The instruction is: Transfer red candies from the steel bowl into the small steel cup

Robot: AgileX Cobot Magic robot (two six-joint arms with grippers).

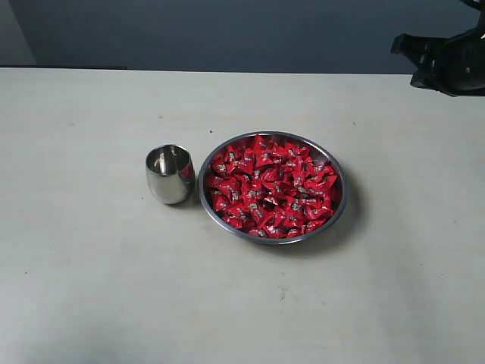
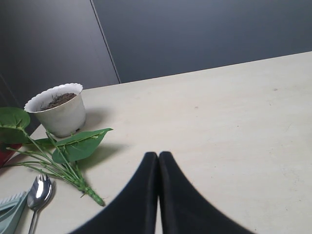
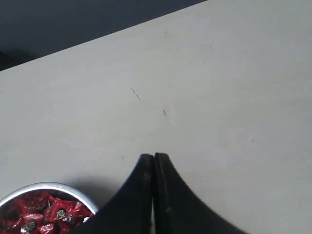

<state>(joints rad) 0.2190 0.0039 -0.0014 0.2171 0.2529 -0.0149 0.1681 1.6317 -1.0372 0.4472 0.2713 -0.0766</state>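
The steel bowl (image 1: 338, 199) sits mid-table, heaped with red candies (image 1: 271, 186). Just left of it, almost touching its rim, stands the small steel cup (image 1: 170, 174), upright, with no candy visible inside. My right gripper (image 3: 154, 156) is shut with nothing between its fingers; it hovers over bare table, and the bowl's rim (image 3: 46, 185) and a few candies (image 3: 44, 214) show at that view's edge. The right arm's dark body (image 1: 447, 61) hangs at the exterior view's upper right, away from the bowl. My left gripper (image 2: 158, 154) is shut and empty, off the exterior view.
In the left wrist view a white pot of soil (image 2: 58, 108), a leafy green sprig (image 2: 68, 151), a steel spoon (image 2: 38, 192) and a pale green item (image 2: 10, 209) lie on the table. A dark wall (image 1: 227, 30) backs the table's far edge.
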